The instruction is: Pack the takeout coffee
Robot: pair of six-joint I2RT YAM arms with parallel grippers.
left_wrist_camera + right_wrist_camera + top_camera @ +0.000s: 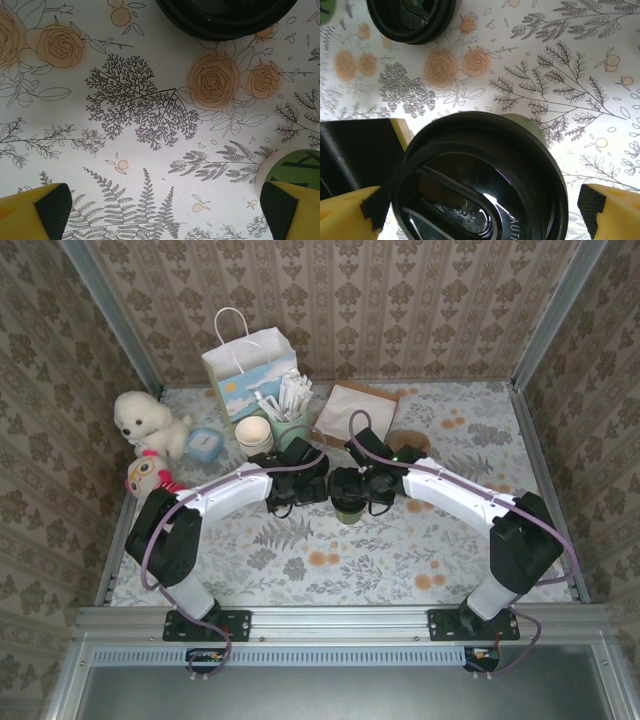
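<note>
Standing about mid-table, the takeout coffee (480, 180) sits between the fingers of the right gripper (481, 206). Its black lid is on, and a sliver of green cup wall shows at the far side. The right gripper's fingers are spread wide and have hold of nothing. One pad (372, 207) lies just beside the lid's rim, and the other is only slightly apart from it. A second black lid (412, 20) lies near, farther along the cloth.

The left gripper (162, 212) is also spread wide and holds nothing, with bare flowered cloth between its pads. A green piece with a pale edge (295, 167) lies just beside one pad; I cannot tell what it belongs to. A black round rim (230, 17) crosses the top of that wrist view.

Along the far edge of the table (400, 560), toward the left corner, a white paper bag (250, 360) stands upright with its handles up. What is in it cannot be made out. In front of it a green cup (292, 425) holds a bunch of white sticks, and a stack of cups (254, 432) with a cream inside stands just beside it. A flat tan-and-white paper packet (352, 408) lies to the right of them.

By the left edge sit a white plush dog (145, 418), a small blue box (205, 443) and a round-eyed soft toy (146, 476).

The near half of the table and its right side are open cloth, bounded by metal rails.
</note>
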